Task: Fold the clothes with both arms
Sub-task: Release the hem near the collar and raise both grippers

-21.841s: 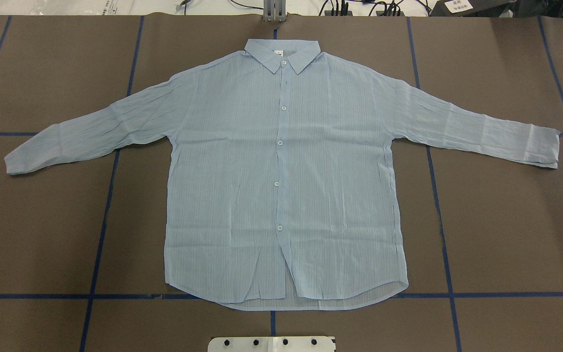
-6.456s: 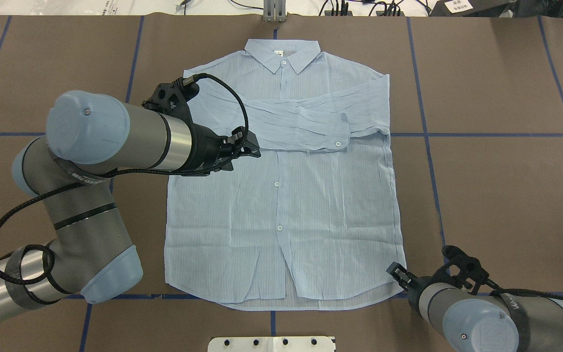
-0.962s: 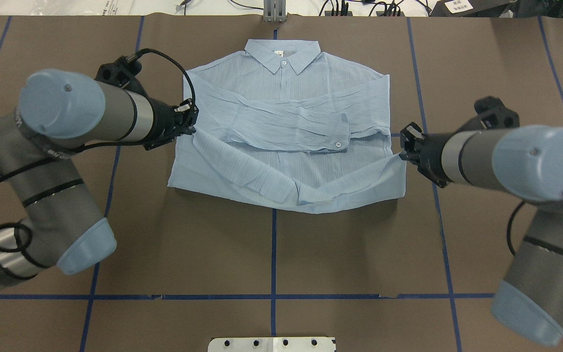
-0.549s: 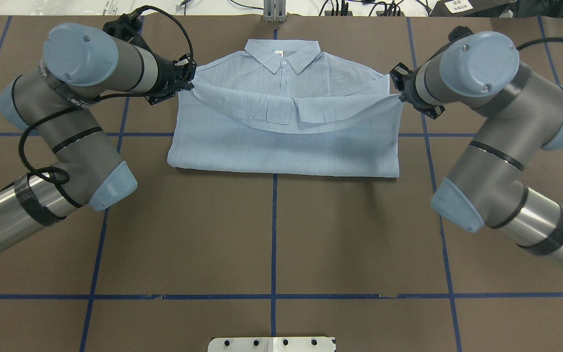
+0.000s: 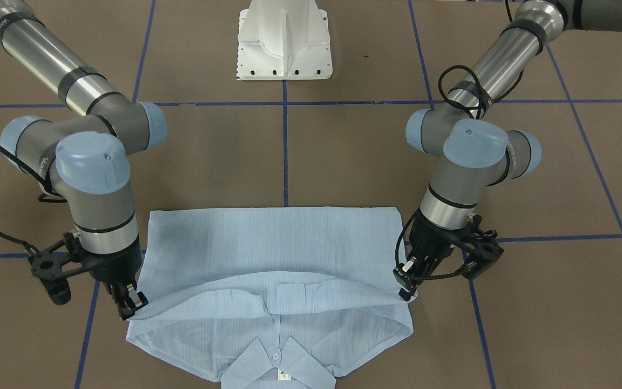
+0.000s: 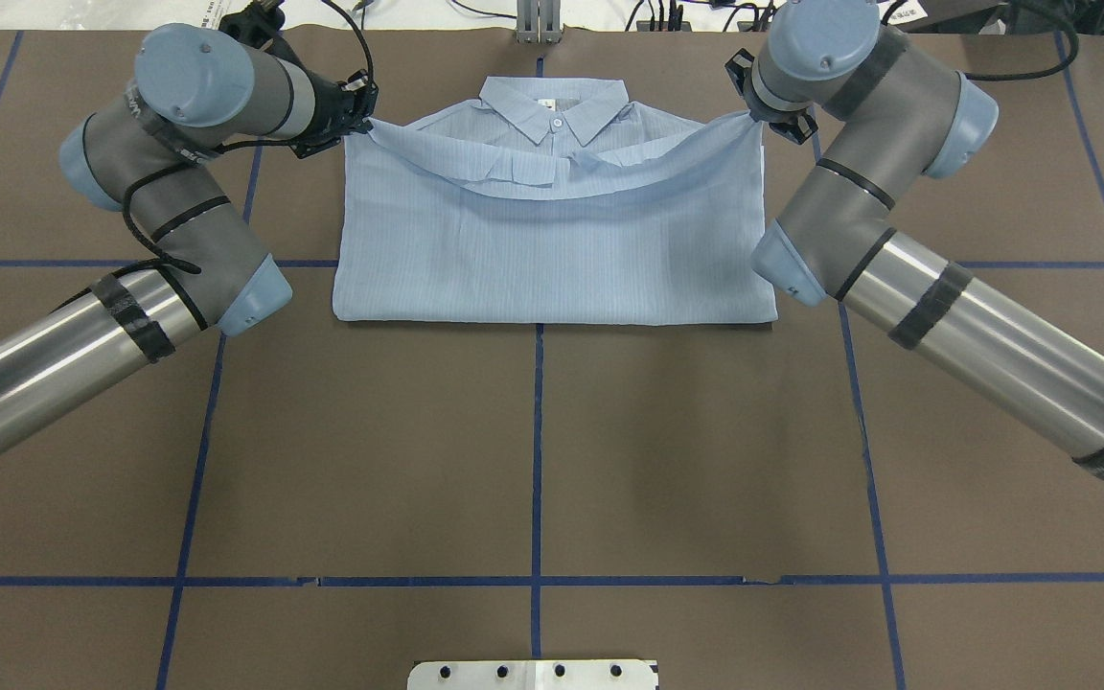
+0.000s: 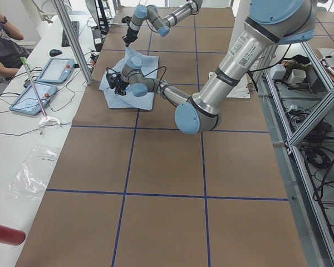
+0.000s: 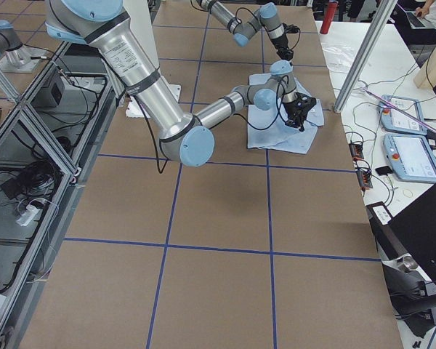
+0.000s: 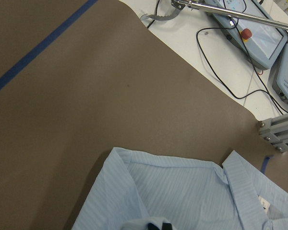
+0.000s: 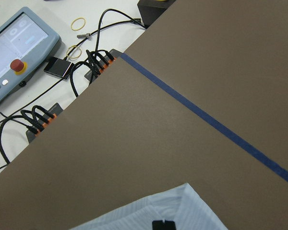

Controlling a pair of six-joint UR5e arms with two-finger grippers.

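Light blue striped shirt (image 6: 552, 259) lies folded in half at the far middle of the brown table (image 6: 533, 460), fold edge on the near side; collar (image 6: 553, 105) at the far edge, uncovered; left gripper (image 6: 367, 113) pinches the hem's left corner at the left shoulder; right gripper (image 6: 765, 117) pinches the right corner at the right shoulder; hem (image 6: 629, 182) sags in a curve between them, just near of the collar; blue tape lines (image 6: 536, 450) cross the table.

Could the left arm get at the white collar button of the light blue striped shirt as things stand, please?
Probably not yet: the left gripper is shut on the light blue shirt at its lifted hem corner and must release first. The white collar button lies uncovered.
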